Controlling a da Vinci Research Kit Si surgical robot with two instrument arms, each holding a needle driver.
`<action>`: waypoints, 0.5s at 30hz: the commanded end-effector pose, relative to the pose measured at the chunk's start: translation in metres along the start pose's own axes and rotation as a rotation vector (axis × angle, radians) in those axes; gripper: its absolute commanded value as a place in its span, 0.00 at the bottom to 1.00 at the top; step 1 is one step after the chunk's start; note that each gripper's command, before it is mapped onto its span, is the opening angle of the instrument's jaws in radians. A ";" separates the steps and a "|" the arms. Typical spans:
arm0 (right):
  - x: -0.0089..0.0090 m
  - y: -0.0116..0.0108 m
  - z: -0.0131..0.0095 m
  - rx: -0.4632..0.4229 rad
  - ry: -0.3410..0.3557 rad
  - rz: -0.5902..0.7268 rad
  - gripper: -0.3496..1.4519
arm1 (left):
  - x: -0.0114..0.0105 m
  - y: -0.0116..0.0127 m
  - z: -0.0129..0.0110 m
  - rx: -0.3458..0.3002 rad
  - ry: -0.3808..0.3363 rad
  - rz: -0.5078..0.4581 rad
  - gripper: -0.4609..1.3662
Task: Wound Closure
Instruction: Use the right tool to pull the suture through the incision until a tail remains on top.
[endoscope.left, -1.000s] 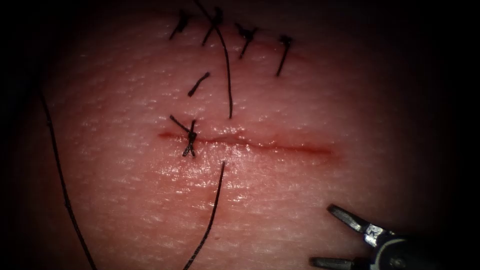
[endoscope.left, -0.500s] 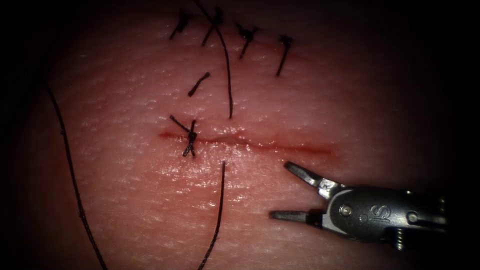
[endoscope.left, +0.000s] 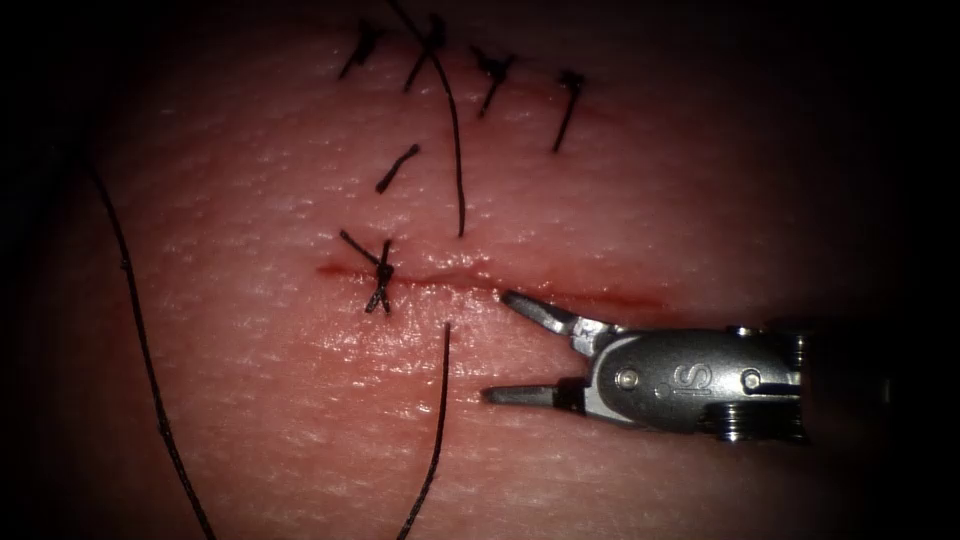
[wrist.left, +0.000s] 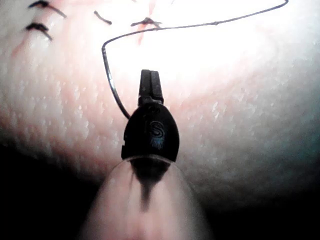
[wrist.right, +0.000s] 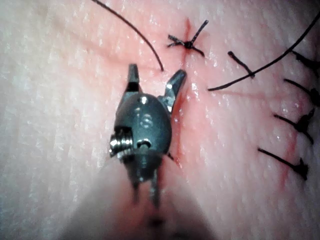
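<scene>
The tissue (endoscope.left: 250, 400) bears a red horizontal cut (endoscope.left: 610, 297) with one knotted stitch (endoscope.left: 380, 273) near its left end. Black thread (endoscope.left: 437, 430) enters the tissue just below the cut and comes out above it (endoscope.left: 460, 190); another length (endoscope.left: 140, 350) trails down the far left. My right tool (endoscope.left: 496, 346) comes in from the right, open and holding nothing, its upper jaw at the cut, its lower jaw below it, close to the thread's entry. My left tool (wrist.left: 150, 82) looks shut with nothing seen in it; a thin curved strand (wrist.left: 111, 85) passes beside it, needle or thread I cannot tell.
Several older tied stitches (endoscope.left: 490, 70) sit in a row at the far edge of the tissue, with a loose cut end of thread (endoscope.left: 397, 168) below them. Red fluid wets the skin around the cut (wrist.right: 182, 105).
My right tool has moved up and to the left from the lower right corner to the cut, jaws open throughout. The thread at the far left shifted slightly rightward early on.
</scene>
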 end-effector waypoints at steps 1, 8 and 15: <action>0.0001 0.0001 0.0003 -0.004 -0.002 -0.006 0.70 | 0.0000 0.0000 0.0001 -0.005 0.000 0.000 0.06; -0.0001 -0.0001 0.0019 -0.003 -0.009 -0.016 0.68 | 0.0001 0.0003 0.0003 -0.008 0.000 -0.001 0.06; -0.0007 -0.0010 0.0034 0.026 -0.015 -0.033 0.66 | 0.0001 0.0004 0.0004 -0.013 0.000 -0.001 0.06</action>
